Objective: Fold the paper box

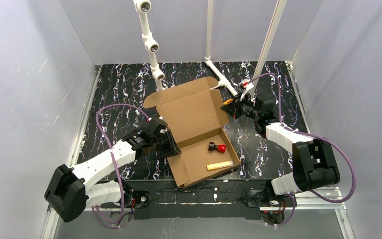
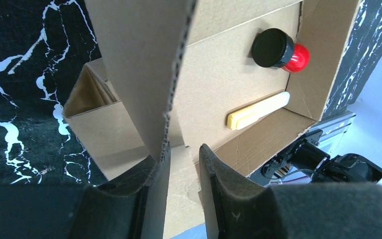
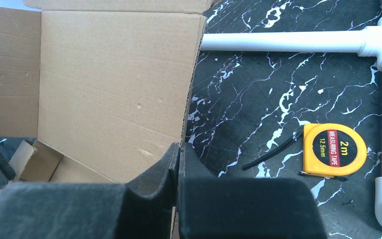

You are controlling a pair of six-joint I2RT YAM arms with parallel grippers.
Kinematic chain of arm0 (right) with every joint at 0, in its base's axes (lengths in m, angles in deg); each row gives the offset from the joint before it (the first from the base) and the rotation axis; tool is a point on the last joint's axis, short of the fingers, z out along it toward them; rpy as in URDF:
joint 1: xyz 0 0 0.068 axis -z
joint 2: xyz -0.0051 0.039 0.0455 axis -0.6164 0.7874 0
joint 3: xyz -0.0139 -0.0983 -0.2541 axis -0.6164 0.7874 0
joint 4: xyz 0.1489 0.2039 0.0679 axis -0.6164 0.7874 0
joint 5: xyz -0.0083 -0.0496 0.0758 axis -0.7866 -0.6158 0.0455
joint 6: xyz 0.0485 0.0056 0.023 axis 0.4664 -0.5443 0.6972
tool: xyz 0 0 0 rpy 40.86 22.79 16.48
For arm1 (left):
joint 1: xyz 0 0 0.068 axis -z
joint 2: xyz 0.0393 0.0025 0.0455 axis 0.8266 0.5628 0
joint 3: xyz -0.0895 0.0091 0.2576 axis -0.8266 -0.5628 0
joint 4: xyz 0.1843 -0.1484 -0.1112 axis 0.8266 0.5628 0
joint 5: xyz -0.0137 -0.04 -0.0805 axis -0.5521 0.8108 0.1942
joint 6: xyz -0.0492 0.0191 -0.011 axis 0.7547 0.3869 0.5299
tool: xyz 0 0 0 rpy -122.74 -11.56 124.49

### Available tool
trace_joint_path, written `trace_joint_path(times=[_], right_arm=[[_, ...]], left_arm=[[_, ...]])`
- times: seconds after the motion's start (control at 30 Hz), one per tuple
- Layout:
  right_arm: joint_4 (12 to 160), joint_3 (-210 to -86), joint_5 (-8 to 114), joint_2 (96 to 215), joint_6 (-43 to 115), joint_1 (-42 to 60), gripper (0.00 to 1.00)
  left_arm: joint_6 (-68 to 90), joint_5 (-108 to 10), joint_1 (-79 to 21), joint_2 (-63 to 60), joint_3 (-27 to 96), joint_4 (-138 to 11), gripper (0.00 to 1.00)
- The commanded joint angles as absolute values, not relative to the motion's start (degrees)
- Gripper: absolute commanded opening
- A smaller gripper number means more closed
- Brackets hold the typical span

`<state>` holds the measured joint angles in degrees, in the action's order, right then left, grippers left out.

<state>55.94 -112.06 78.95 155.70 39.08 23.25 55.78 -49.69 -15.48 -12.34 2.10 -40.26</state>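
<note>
Subject: paper box (image 1: 189,164), brown cardboard, standing open at the middle of the black marbled table (image 1: 119,94). Its tray faces the arm bases, and its lid (image 1: 189,107) is raised and leans back on the far side.

Contents: a red item with a black cap (image 1: 218,147) lies on the tray floor toward the box's right wall. A yellow stick (image 1: 220,165) lies just nearer the front wall, apart from the red item.

Left gripper (image 2: 179,169): at the box's left side wall. The jaws stand narrow, with the cardboard of that wall between the fingers (image 2: 144,189), but the wall is not held yet.

Right gripper (image 3: 179,154): at the right edge of the lid. The jaws are pressed nearly together, pinching the thin cardboard edge.

Surroundings: a yellow tape measure (image 3: 334,149) lies on the table to the right of the lid, clear of the box. A white pipe (image 3: 288,42) runs across the table beyond the tape measure, off the lid's far right corner.
</note>
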Motion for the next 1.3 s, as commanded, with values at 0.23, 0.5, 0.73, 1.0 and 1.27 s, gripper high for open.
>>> trace_joint_path(times=[0.23,0.5,0.73,1.0,1.27], right_arm=[[56.0,-114.2,80.8,156.6,38.3,22.8,0.08],[56.1,-114.3,80.8,156.5,38.3,22.8,0.08],[57.1,-114.7,81.2,156.7,37.5,22.8,0.11],[61.9,-116.5,80.9,154.1,33.0,23.2,0.5],[67.0,-118.7,83.3,153.0,26.3,24.3,0.72]], left_arm=[[56.9,-46.2,-15.5,-14.0,4.4,-38.9,0.26],[56.9,-45.3,-14.9,-10.0,4.8,-38.9,0.26],[50.4,-46.3,-14.9,-15.5,7.8,-37.6,0.28],[43.6,-49.5,-15.2,-35.1,7.9,-28.5,0.54],[52.2,-52.7,-15.4,-47.4,2.2,-10.8,0.62]])
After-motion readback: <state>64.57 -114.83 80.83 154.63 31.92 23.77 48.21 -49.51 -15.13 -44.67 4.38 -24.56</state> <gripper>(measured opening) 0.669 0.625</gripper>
